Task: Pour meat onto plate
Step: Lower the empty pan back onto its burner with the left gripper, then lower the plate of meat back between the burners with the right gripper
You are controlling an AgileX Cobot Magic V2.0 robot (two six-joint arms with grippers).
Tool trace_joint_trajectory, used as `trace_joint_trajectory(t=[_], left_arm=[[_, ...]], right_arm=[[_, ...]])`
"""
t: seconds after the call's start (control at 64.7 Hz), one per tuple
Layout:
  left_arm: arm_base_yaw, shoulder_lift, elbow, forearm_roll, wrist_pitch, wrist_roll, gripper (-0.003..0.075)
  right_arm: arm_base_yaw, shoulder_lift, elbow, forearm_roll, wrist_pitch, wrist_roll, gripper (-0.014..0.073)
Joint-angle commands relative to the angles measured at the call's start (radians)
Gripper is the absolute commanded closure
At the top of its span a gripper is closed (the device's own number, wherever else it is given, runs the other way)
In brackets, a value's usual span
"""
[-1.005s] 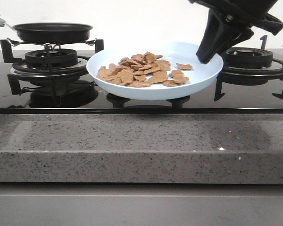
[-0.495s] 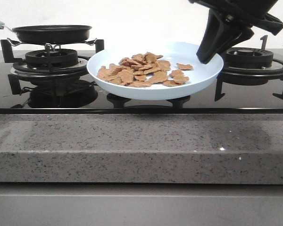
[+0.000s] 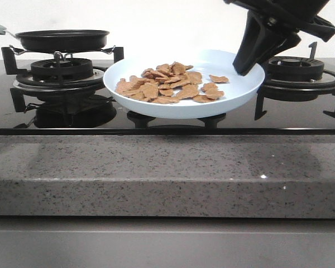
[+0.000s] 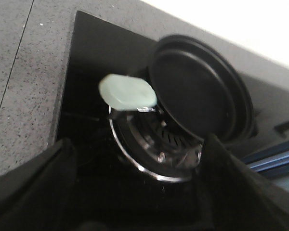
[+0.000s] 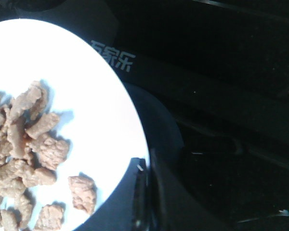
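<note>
1. Meat (image 3: 170, 84) heaped on the pale-blue plate (image 3: 234, 95), mid-stove between the burners.
2. Right gripper (image 3: 247, 66) clamped on the plate's rim, same as a second ago.
3. Black pan (image 3: 62, 39) back level on the left burner, empty; pouring apparently finished.
4. Left gripper (image 4: 135, 192) spread apart, off the pan's handle (image 4: 127, 92).
</note>
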Motion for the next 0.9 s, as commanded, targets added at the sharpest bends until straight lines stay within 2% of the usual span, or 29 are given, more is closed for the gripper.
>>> trace_joint_trajectory(t=[0.0, 0.232, 0.448, 0.665, 0.881], left_arm=[[-0.068, -0.108, -0.009, 0.091, -0.054, -0.076, 0.0206], [-0.289, -0.298, 0.123, 0.445, -0.167, -0.282, 0.0206], [-0.433, -0.450, 0.263, 0.683, -0.179, -0.462, 0.0206], [-0.459, -0.568, 0.388, 0.721, -0.184, -0.496, 0.0206], [-0.459, -0.606, 0.404, 0.721, -0.183, -0.496, 0.0206]], right_arm=[[-0.001, -0.040, -0.023, 0.031, -0.032, -0.009, 0.0707], [-0.001, -0.040, -0.023, 0.031, -0.032, -0.009, 0.0707], [-0.001, -0.040, -0.023, 0.031, -0.032, -0.009, 0.0707], [-0.001, -0.040, -0.023, 0.031, -0.032, -0.009, 0.0707], [-0.001, -0.040, -0.023, 0.031, -0.032, -0.009, 0.0707]])
